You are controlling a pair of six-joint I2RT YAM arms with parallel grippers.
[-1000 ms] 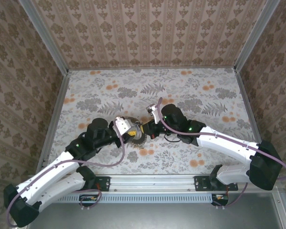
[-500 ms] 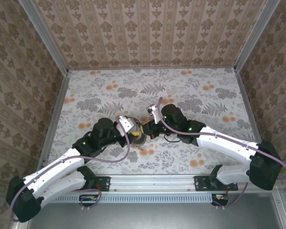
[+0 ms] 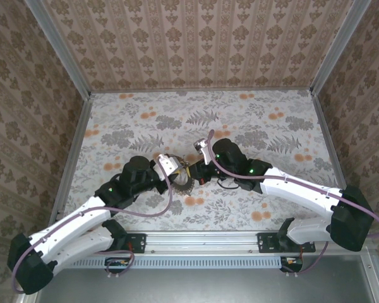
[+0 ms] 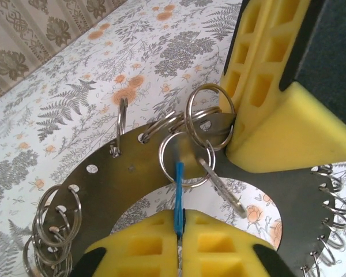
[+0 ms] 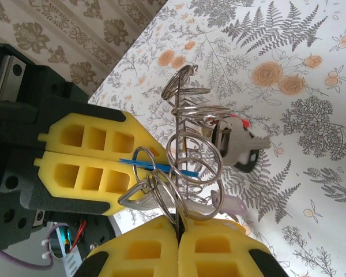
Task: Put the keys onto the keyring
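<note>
Wallpapered walls on three sides and a floral table (image 3: 271,113). The two arms reach in from the near edge and meet about mid-table, a touch toward the near side.

The left gripper (image 4: 179,231) comes in from the left with its yellow pads squeezed together on the blue key (image 4: 179,193), which I'm seeing edge-on, so it's just a thin blue sliver sticking out from between the pads. The right gripper (image 5: 179,228) comes from the right and is clamped tight on the keyring (image 4: 121,179). That's a flat, curved silvery plate with holes along its edge and lots of split rings threaded through them. From the right wrist the plate is edge-on, a thin line running up out of the pads.

The grippers sit just beside each other, with the keyring held between them. The blue key's tip sits in among a small cluster of rings next to the right gripper's pad. Another key (image 5: 242,149), with a greyish head, hangs from the rings on the far side of the plate, with a bit of red showing behind it.
</note>
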